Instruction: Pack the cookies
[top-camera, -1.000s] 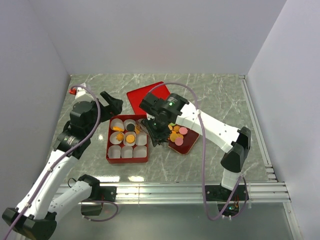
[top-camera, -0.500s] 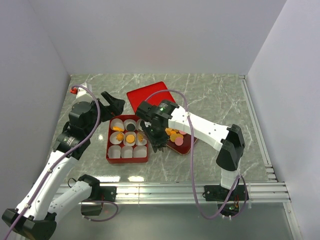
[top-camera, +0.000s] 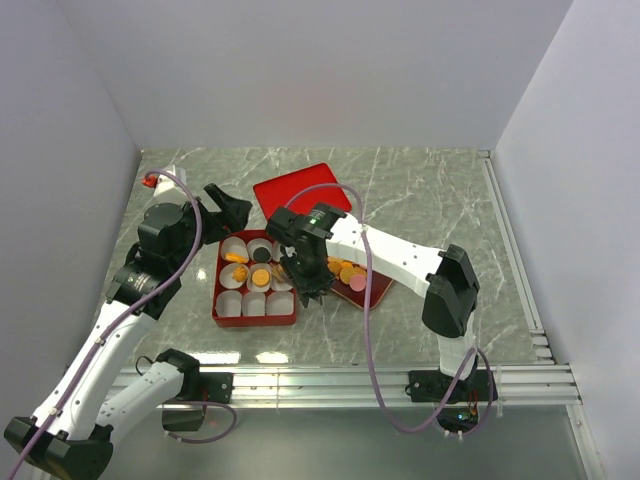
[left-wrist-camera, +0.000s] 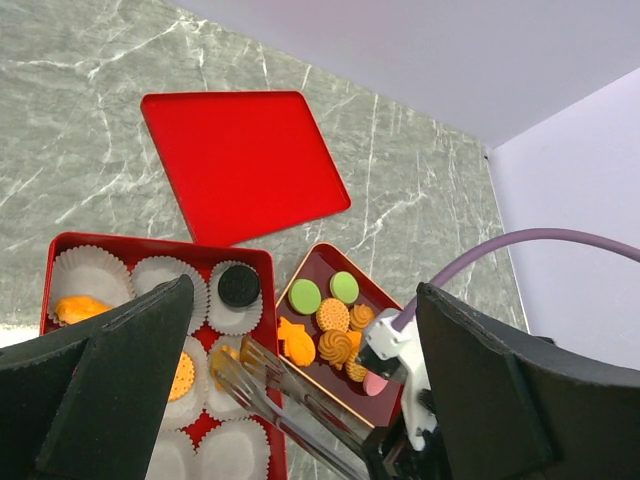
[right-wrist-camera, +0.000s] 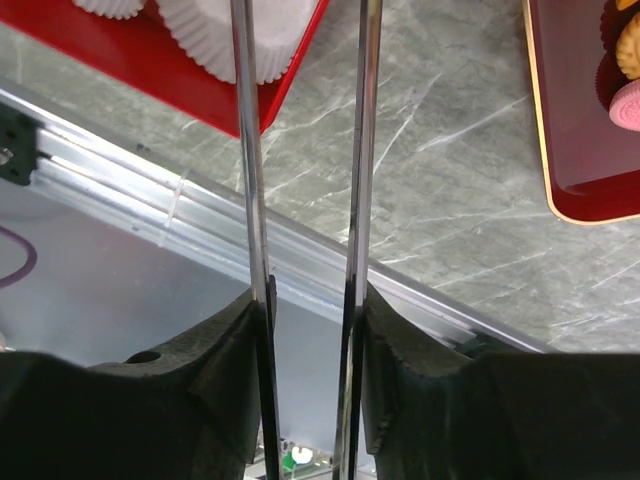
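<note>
A red box (top-camera: 215, 300) holds white paper cups; some hold orange cookies (top-camera: 261, 277) and one a black cookie (left-wrist-camera: 238, 286). More cookies (left-wrist-camera: 332, 346), orange, green and pink, lie on a small dark red tray (top-camera: 375, 292). My right gripper (top-camera: 303, 268) is shut on metal tongs (left-wrist-camera: 300, 398). The tong tips reach over the box's right column at an orange cookie (left-wrist-camera: 228, 356); whether they grip it I cannot tell. In the right wrist view the tong blades (right-wrist-camera: 362, 150) stand apart. My left gripper (top-camera: 225, 208) is open and empty above the box's far left corner.
A flat red lid (top-camera: 295, 190) lies behind the box and tray. A metal rail (right-wrist-camera: 180, 200) runs along the table's near edge. White walls close in the left, back and right sides.
My right gripper has come down with the tongs, beside the box's right side. The left arm has not moved.
</note>
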